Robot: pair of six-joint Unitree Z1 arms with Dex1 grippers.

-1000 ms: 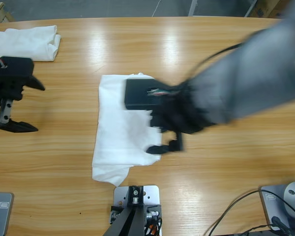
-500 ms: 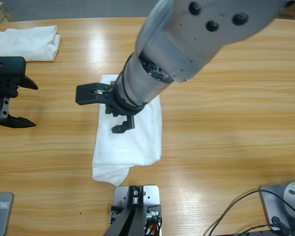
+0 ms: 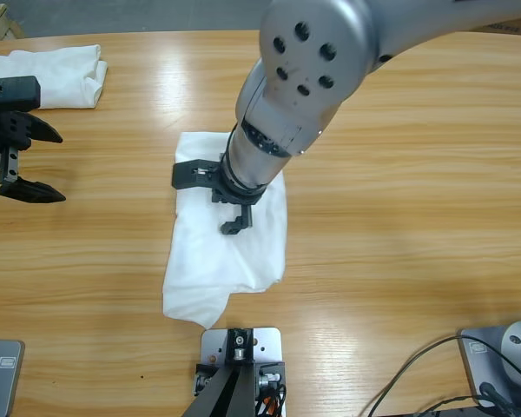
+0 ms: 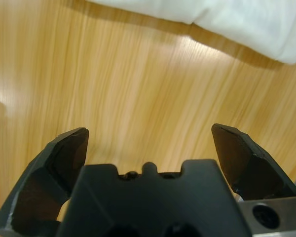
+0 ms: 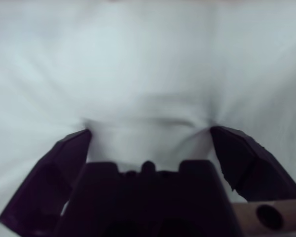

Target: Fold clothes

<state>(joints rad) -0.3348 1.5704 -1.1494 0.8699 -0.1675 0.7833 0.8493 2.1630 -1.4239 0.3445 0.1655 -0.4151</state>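
Since half second ago, right gripper (image 3: 217,198) shifted slightly right, jaws wide, tips pressing into folded white cotton T-shirt (image 3: 200,261) at centre of long wooden table (image 3: 399,217). My left gripper (image 3: 36,163) open, idle. Cloth soft, light; I'd pinch edge.

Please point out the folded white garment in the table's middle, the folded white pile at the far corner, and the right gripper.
folded white garment (image 3: 210,265): high view, lower half.
folded white pile (image 3: 48,76): high view, middle.
right gripper (image 3: 210,198): high view, between its open fingertips.
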